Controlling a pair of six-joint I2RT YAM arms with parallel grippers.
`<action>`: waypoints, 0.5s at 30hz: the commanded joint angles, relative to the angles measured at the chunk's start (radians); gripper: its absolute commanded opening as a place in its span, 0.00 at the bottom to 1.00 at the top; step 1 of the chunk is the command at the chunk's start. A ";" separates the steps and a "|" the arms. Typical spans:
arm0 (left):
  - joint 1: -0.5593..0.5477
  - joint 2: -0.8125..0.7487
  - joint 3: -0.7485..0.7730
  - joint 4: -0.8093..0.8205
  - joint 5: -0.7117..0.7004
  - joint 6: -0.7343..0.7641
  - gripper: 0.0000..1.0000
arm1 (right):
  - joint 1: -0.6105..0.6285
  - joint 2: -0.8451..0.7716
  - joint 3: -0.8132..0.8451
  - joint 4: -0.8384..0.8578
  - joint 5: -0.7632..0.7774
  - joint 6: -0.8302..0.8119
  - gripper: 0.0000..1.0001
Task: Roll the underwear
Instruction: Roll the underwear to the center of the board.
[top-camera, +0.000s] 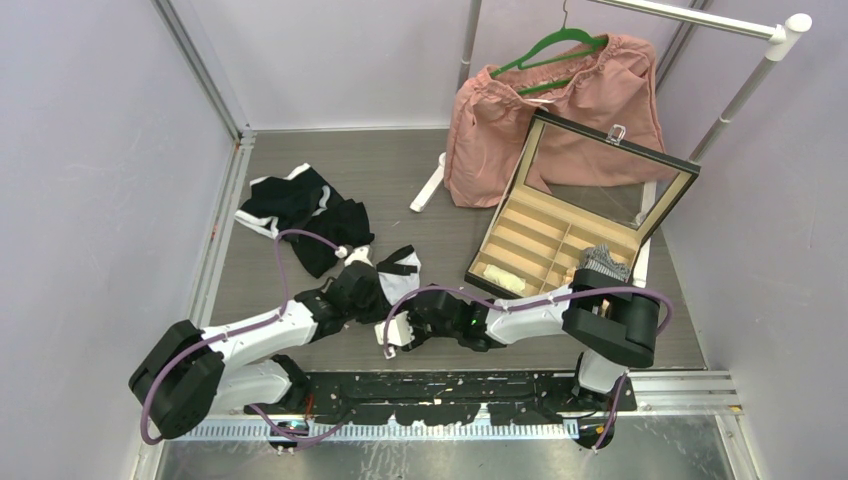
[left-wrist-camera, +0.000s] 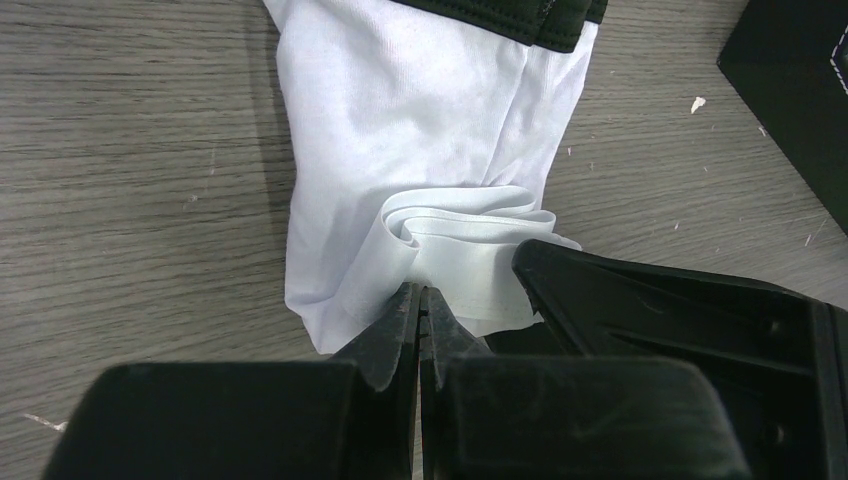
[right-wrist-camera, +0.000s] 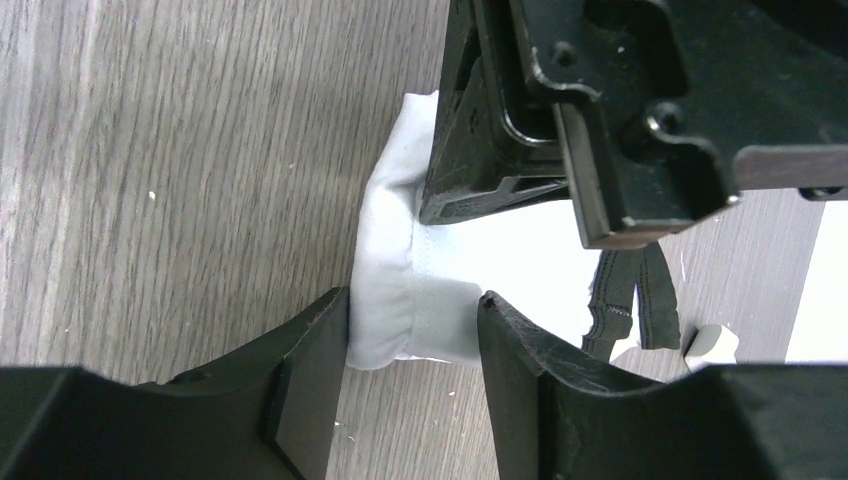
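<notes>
Briefs (top-camera: 411, 282) on table (top-camera: 450, 200), left of box (top-camera: 560, 245)

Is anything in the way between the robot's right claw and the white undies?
No, nothing visible is. The right gripper has its open fingers on either side of the white underwear at its bunched end, and the left gripper is pinched shut on that same end right beside it.

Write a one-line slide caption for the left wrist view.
Left gripper, jaws shut, pinches the bunched edge of the white underwear on the wooden table.
</notes>
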 joint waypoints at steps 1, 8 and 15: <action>0.014 0.020 -0.012 -0.093 -0.029 0.038 0.01 | -0.007 0.021 0.003 -0.108 0.025 0.026 0.54; 0.023 0.015 -0.014 -0.099 -0.027 0.040 0.01 | -0.007 0.044 0.014 -0.128 0.050 0.048 0.50; 0.038 0.005 -0.013 -0.111 -0.024 0.049 0.01 | -0.008 0.073 0.053 -0.199 0.097 0.089 0.46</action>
